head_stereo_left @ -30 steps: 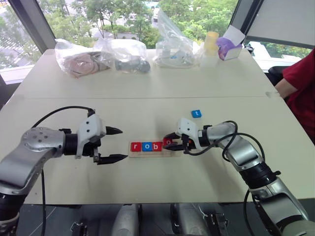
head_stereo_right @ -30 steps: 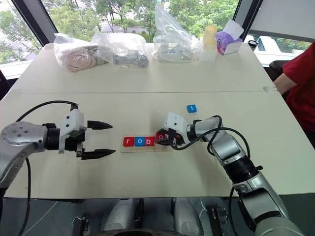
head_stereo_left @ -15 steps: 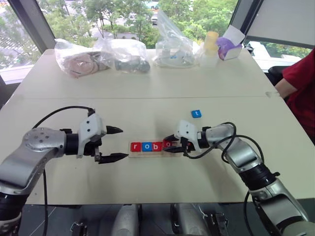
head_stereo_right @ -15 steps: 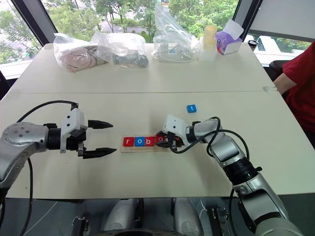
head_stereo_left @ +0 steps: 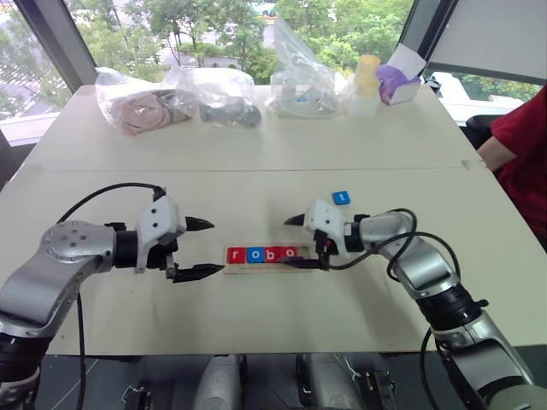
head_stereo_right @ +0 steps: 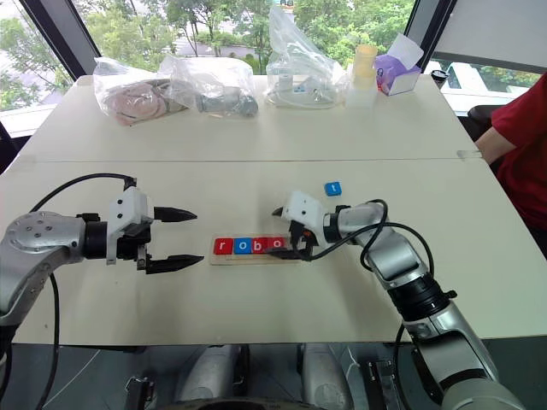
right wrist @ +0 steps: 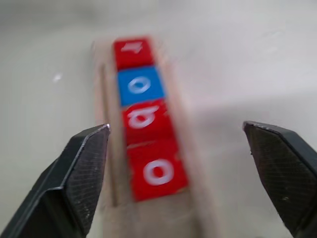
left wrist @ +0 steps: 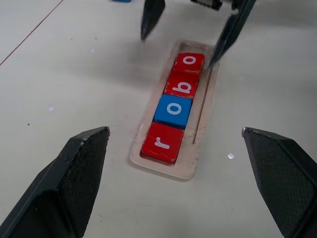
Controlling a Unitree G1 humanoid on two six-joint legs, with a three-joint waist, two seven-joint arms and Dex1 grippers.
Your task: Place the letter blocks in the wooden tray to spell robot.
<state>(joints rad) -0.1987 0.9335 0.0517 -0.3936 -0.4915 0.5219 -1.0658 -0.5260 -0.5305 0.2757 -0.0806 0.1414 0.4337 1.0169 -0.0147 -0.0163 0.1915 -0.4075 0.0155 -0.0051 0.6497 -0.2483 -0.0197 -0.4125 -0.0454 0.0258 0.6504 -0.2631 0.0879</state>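
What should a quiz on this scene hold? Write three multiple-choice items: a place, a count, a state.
1. Where does the blue t block lie?
A. In the wooden tray
B. On the table, beyond the right gripper
C. In the left gripper

2. How many blocks sit in the wooden tray?
A. Two
B. Five
C. Four

3. How is the right gripper?
A. Open
B. Shut on a block
C. Shut, holding nothing

Key: 1 B, it rests apart on the table; 2 C, r, o, b, o fill the tray; 3 A, its fingers stand spread around the tray's end.

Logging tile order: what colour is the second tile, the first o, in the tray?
Blue; the first o shows best in the left wrist view.
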